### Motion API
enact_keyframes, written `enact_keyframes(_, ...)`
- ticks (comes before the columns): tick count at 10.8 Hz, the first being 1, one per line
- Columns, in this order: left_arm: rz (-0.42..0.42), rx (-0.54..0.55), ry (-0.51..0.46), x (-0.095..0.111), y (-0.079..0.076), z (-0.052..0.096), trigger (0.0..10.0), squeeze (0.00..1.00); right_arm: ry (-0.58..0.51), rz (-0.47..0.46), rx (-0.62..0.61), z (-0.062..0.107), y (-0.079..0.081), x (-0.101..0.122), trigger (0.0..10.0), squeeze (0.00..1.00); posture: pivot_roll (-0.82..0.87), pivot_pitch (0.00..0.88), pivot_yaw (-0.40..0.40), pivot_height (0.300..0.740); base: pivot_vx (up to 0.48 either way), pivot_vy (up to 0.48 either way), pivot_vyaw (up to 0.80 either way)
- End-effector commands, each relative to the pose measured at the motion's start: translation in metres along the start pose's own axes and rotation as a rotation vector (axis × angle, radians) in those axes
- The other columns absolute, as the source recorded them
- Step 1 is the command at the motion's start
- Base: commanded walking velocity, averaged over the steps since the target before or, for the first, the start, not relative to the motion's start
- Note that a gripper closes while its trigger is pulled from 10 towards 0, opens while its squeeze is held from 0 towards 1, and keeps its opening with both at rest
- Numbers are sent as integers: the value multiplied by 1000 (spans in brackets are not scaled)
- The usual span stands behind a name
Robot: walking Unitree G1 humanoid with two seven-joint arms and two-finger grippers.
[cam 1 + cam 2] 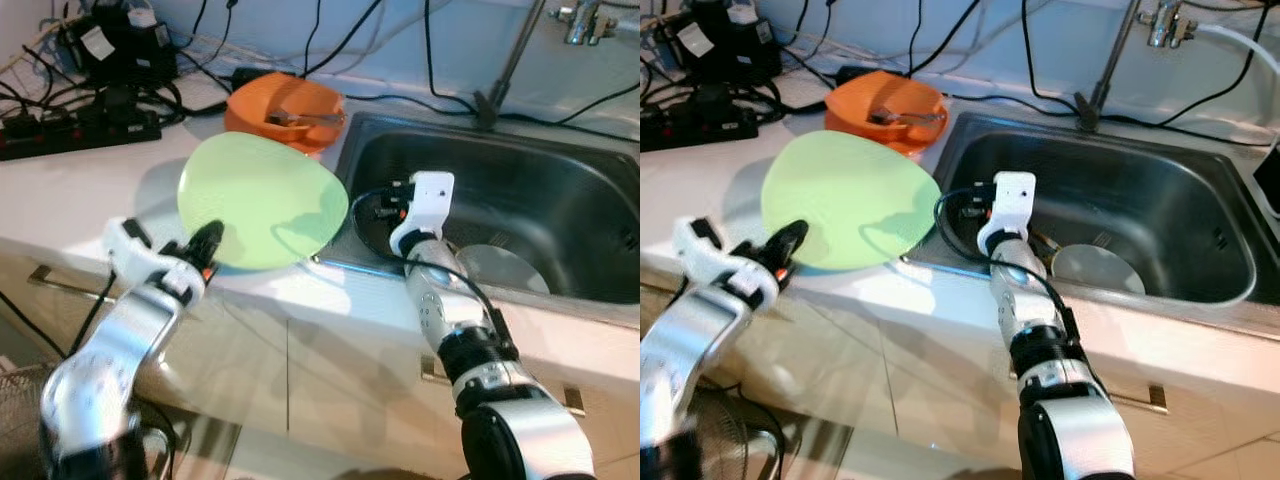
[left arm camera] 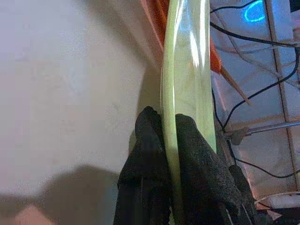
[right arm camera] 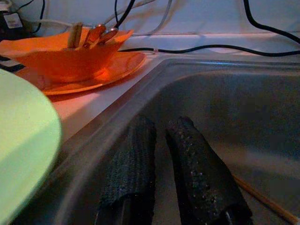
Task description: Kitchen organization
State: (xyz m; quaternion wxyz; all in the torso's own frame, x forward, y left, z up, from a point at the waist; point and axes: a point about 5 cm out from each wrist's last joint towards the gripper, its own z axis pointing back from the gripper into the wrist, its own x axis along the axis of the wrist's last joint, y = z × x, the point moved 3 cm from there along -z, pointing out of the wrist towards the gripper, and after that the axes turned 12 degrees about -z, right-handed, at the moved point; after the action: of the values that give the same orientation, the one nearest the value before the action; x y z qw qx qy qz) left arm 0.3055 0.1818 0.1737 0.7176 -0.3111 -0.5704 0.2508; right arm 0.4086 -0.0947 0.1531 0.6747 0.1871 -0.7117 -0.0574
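Observation:
A light green plate (image 1: 265,200) is tilted up off the white counter (image 1: 70,200), next to the sink's left edge. My left gripper (image 1: 210,245) is shut on its near rim; in the left wrist view the plate (image 2: 185,70) runs edge-on between the black fingers (image 2: 149,140). My right gripper (image 3: 161,126) hangs just above the steel sink (image 1: 560,190) near its left wall, fingers together with nothing between them. Behind the plate, an orange bowl (image 1: 285,110) on an orange plate holds utensils.
A round pale dish (image 1: 505,268) lies on the sink floor, with a chopstick (image 3: 265,199) below my right gripper. The faucet (image 1: 515,50) stands behind the sink. A power strip (image 1: 80,130), chargers and several black cables crowd the counter's back left.

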Motion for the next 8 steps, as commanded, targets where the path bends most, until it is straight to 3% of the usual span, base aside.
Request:
enact_keyframes(1, -16, 40, 16, -3, 4, 4, 0, 0, 11, 7, -4, 2, -4, -2, 10000, 0, 304, 82, -44, 740, 0, 0, 0)
enact_keyframes(3, -63, 4, -32, -4, -4, 8, 0, 0, 15, 6, 7, 0, -1, -1, 10000, 0, 306, 70, -56, 740, 0, 0, 0)
enact_keyframes(5, -59, -71, -142, 11, -22, 7, 0, 0, -4, 12, -3, -1, -7, 6, 10000, 0, 295, 61, -60, 740, 0, 0, 0)
enact_keyframes(6, -45, -137, -208, 20, -36, 9, 8275, 0, -20, 10, -7, -3, -10, 13, 10000, 0, 293, 57, -60, 740, 0, 0, 0)
enact_keyframes(7, -62, -169, -258, 28, -45, 9, 10000, 0, -43, 8, -10, -4, -11, 21, 10000, 0, 288, 53, -59, 740, 0, 0, 0)
enact_keyframes(8, -75, -211, -294, 33, -54, 8, 10000, 0, -66, 1, -8, -6, -11, 28, 10000, 0, 287, 47, -57, 740, 0, 0, 0)
